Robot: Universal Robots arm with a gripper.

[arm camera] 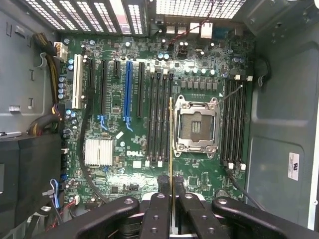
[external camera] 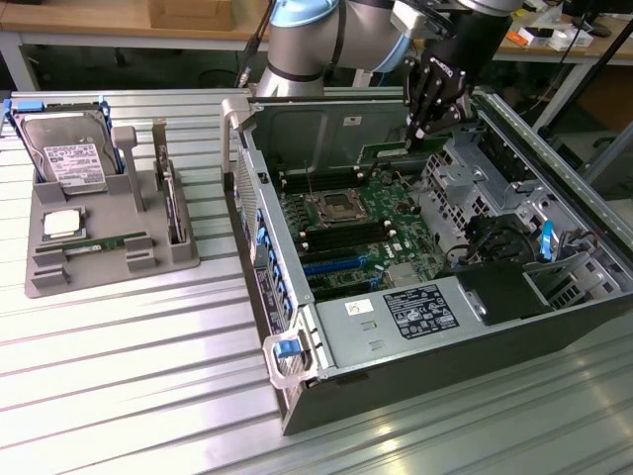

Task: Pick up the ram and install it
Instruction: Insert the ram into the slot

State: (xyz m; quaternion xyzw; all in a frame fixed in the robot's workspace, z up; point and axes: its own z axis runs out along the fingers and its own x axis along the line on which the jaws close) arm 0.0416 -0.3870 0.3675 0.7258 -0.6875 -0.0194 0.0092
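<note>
Exterior view: gripper [external camera: 423, 131] sits over the far end of the open case [external camera: 326, 396], with the ram [external camera: 384, 151] at its tips, above the board [external camera: 356, 237]. Wrist view: fingers [arm camera: 158, 211] pinch the ram [arm camera: 171, 139] edge-on, parallel to the slots [arm camera: 158, 119] beside the socket [arm camera: 195, 124]. I can't tell if it touches them.

Only one brand name reads
You can read "DELL" in white on the motherboard [arm camera: 115, 119], just beside the silver heatsink [arm camera: 98, 152]; other labels are too small.
</note>
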